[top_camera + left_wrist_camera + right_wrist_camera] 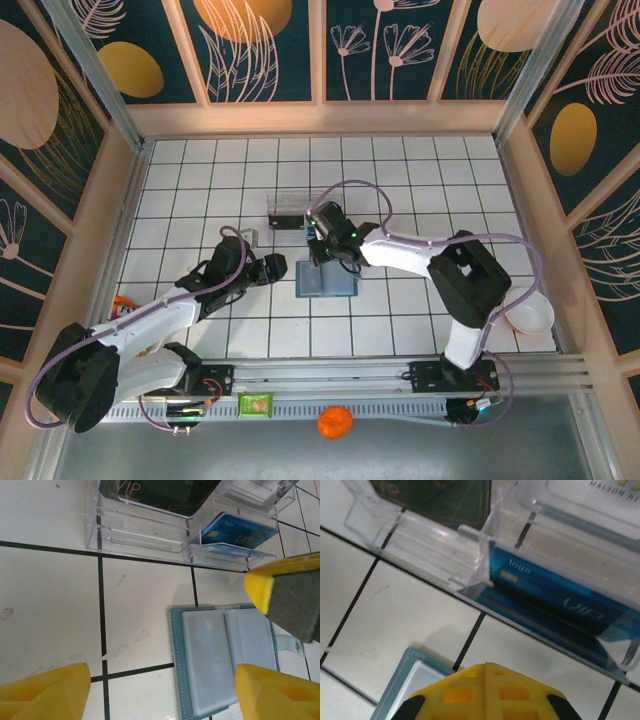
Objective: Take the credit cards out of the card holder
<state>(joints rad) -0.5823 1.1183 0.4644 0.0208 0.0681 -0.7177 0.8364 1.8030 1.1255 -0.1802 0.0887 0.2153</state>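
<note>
Right end effector (pixel 486 675), seemingly closed, hovers by the open card holder (pixel 220 660).

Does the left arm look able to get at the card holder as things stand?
Probably yes. The left end effector sits open beside the card holder, which lies open, nothing between them. The right end effector hovers over its far edge and may crowd it.

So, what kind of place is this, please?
Probably a robot test cell, not a home or shop: the left arm and right arm are mounted on a rail at the edge of a tiled table, boxed in by patterned walls.
</note>
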